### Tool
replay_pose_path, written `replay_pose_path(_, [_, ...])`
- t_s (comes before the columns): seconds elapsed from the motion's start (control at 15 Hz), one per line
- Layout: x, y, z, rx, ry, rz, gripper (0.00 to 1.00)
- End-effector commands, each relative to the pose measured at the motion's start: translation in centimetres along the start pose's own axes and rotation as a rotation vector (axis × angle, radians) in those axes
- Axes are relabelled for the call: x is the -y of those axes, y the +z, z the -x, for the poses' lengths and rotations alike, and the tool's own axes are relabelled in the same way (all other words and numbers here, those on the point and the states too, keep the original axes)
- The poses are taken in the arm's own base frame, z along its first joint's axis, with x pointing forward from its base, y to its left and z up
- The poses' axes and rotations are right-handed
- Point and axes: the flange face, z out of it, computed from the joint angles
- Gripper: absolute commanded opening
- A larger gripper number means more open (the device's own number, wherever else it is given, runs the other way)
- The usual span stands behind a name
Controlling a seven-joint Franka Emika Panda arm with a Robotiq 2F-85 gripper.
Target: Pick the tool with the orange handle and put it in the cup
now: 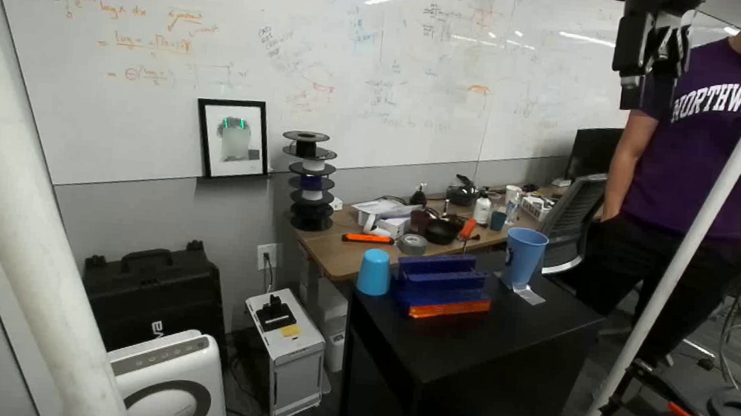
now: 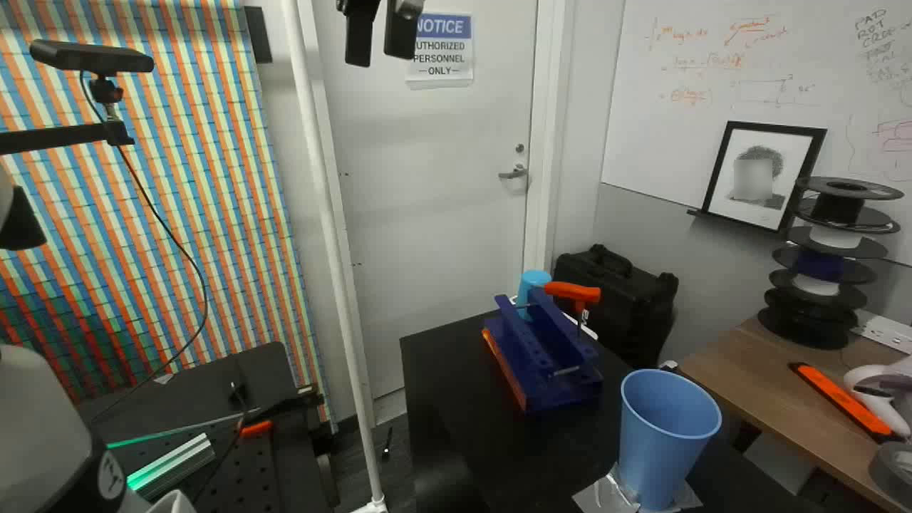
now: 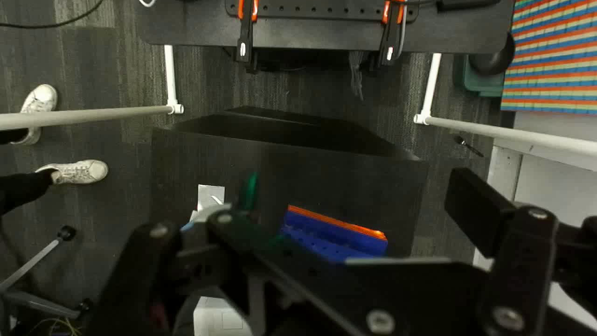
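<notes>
Well below the hand point(image 2: 380, 54), whose jaws stand wide apart and empty, the orange-handled tool point(image 2: 573, 292) stands handle-up in the blue rack point(image 2: 516, 358) on the desk point(image 2: 452, 388), the mid-blue cup point(image 2: 659, 456) also beneath. This looks like the approach; next, descend and straddle the handle. Behind the hand, a sign point(image 2: 445, 50) reads "NOTICE… PERSONNEL ONLY"; a purple shirt point(image 1: 689, 165), "NORTHWES…".

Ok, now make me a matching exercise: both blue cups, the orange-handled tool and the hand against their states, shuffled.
1. tall mid-blue cup
2. short light-blue cup
3. orange T-handle tool
4. hand

A. mouth down
B. open, nothing held
C. mouth up, silver tape at its base
D. handle up, shaft down, at the navy rack

Pairs: 1-C, 2-A, 3-D, 4-B
</notes>
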Motion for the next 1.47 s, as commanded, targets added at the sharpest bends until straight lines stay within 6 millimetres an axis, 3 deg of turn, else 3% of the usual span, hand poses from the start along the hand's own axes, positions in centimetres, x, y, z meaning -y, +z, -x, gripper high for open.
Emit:
replay_pose_path(0.0, [0.0, -0.2, 0.0, -0.003, 0.0, 0.0, 1.0])
replay_pose_path(1.27, [0.0, -0.5, 0.1, -0.01, 0.001, 0.0, 1.0])
replay_pose_path(1.4, [0.1, -1.3, -0.3, 0.022, 0.005, -0.001, 1.0])
